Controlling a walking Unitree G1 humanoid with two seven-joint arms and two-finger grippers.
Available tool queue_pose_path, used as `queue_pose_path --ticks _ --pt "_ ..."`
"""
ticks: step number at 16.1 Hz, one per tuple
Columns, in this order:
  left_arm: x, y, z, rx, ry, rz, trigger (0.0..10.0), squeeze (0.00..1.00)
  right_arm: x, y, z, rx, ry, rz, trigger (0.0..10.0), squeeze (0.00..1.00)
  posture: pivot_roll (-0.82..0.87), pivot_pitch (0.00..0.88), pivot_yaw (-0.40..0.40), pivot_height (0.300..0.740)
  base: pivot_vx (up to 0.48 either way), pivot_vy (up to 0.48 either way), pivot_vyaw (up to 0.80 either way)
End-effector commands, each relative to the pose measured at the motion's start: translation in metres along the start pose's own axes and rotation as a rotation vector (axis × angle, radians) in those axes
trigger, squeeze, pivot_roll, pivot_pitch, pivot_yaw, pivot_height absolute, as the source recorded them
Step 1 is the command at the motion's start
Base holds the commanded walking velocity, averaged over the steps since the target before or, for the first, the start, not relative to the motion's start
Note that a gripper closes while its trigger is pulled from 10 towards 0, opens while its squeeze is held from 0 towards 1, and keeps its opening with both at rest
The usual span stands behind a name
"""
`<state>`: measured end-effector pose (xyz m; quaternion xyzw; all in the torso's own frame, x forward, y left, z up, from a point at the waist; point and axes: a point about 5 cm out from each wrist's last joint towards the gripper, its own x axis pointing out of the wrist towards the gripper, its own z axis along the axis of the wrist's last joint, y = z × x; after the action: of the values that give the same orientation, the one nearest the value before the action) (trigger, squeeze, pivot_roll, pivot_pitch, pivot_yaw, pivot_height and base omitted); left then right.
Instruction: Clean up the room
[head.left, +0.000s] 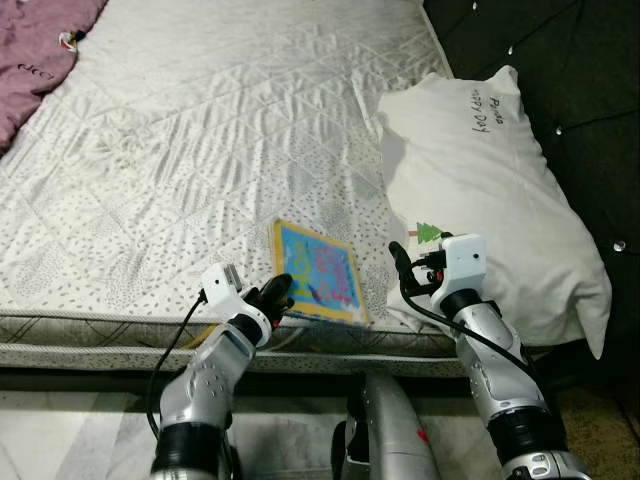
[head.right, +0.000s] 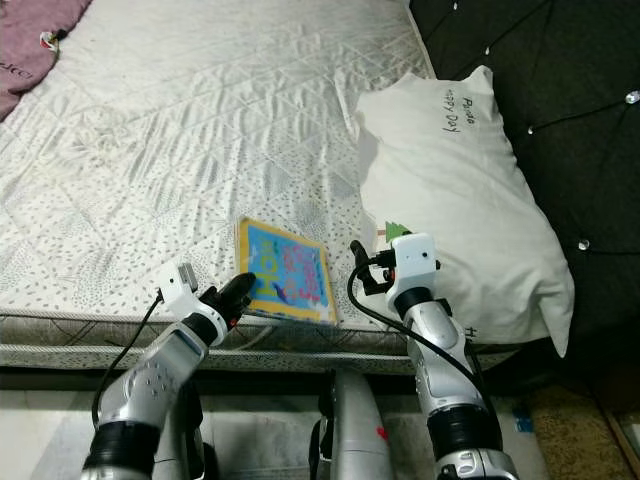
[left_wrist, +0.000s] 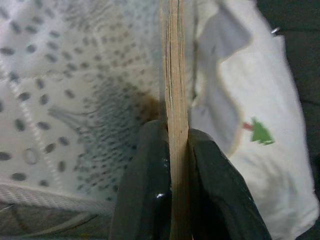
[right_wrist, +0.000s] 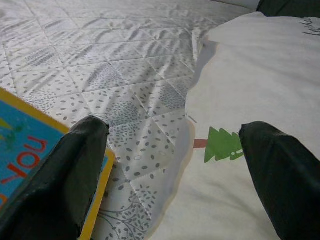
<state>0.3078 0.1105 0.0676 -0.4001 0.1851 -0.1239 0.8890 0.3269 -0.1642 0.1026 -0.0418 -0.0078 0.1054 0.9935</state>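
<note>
I take the white pillow as my landmark. The colourful book is held above the mattress just beside the pillow's near corner, at the front edge of the bed. My left gripper has its two fingers closed on the near edge of the book; in the left wrist view the fingers press on both sides of the thin stack of pages, so I judge the grip is firm. The book is lifted clear of the mattress, held up at the gripped edge.

My right gripper hangs with its fingers wide apart and holds nothing, between the book and the pillow, near the small green tree printed on the pillow's corner.

For the cleaning, I think only the first step is in hand: the book is gripped but not yet carried to any place. Far from the pillow, at the opposite corner of the bed, a purple cloth lies crumpled and probably also waits to be tidied.
</note>
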Motion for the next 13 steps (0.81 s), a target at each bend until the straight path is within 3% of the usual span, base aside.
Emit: queue_pose_path --ticks 1,9,13 --pt "0.003 0.001 0.001 -0.021 0.011 0.002 10.0 0.0 -0.005 -0.005 -0.003 -0.012 0.016 -0.013 10.0 0.0 -0.12 0.191 -0.1 0.588 0.0 0.0 0.0" --pt "0.021 0.019 0.023 0.075 0.094 0.025 10.0 0.0 -0.01 -0.015 0.0 -0.042 0.014 -0.021 10.0 0.0 -0.17 0.207 -0.11 0.588 0.0 0.0 0.0" --pt "0.025 0.026 0.024 0.072 0.13 0.038 10.0 0.0 -0.015 -0.019 0.003 -0.067 0.012 -0.019 10.0 0.0 -0.2 0.211 -0.113 0.588 0.0 0.0 0.0"
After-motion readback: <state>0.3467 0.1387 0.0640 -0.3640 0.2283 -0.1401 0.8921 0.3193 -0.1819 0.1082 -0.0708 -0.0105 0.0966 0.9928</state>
